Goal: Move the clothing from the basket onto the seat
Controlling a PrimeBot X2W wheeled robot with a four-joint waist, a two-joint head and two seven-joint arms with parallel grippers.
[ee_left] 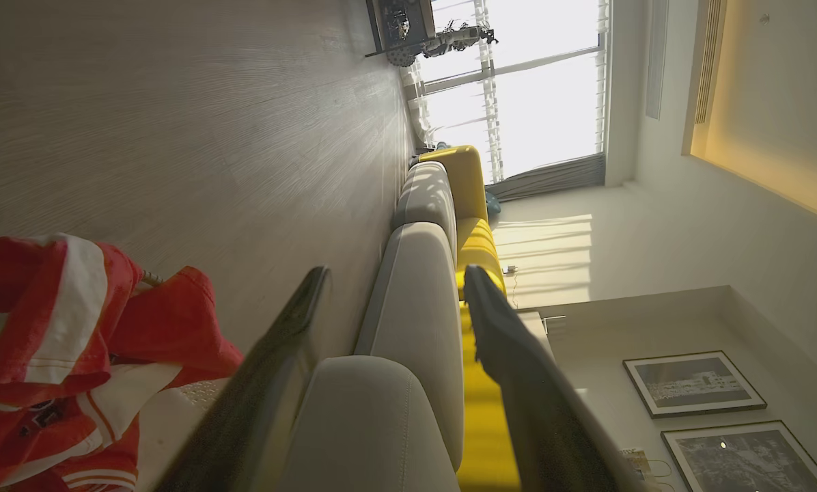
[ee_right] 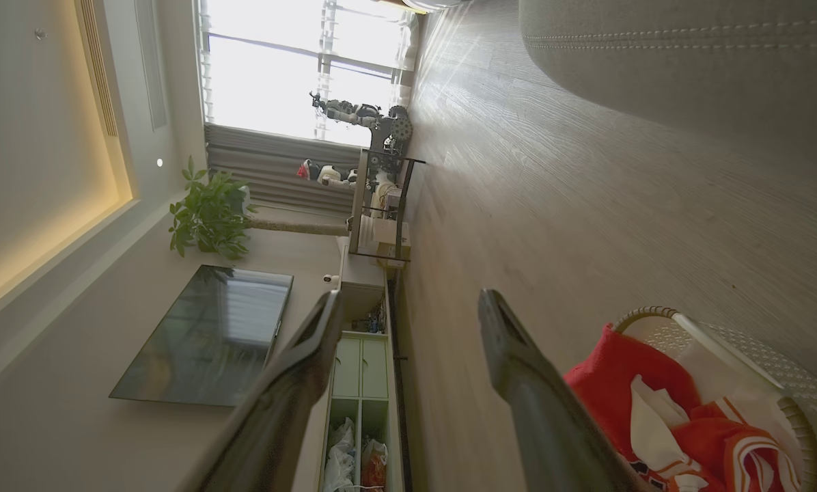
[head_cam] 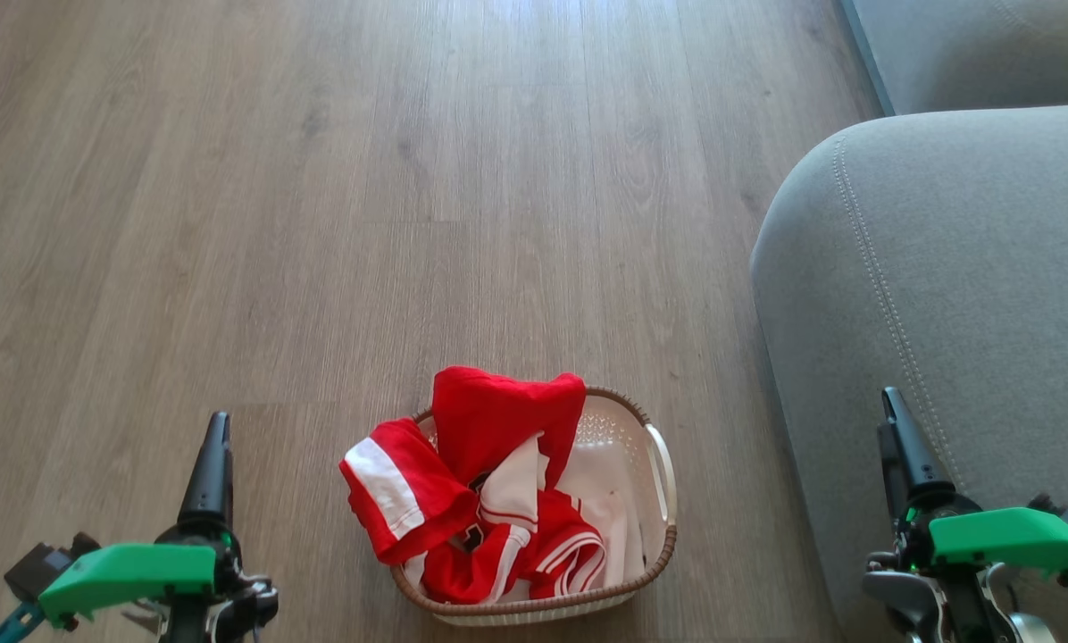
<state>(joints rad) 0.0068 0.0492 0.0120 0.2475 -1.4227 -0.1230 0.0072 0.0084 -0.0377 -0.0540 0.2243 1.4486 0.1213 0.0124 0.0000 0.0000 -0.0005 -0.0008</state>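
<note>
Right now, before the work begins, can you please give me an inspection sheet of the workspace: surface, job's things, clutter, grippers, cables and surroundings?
surface: wooden floor; the basket stands on it.
job's things: red and white clothing heaped in the basket, one piece hanging over its left rim; grey seat to the right of the basket, apart from it.
clutter: nothing seen.
grippers: left gripper and right gripper both open, holding nothing, one on each side of the basket.
cables: nothing seen.
surroundings: window, plant, television, framed pictures.
</note>
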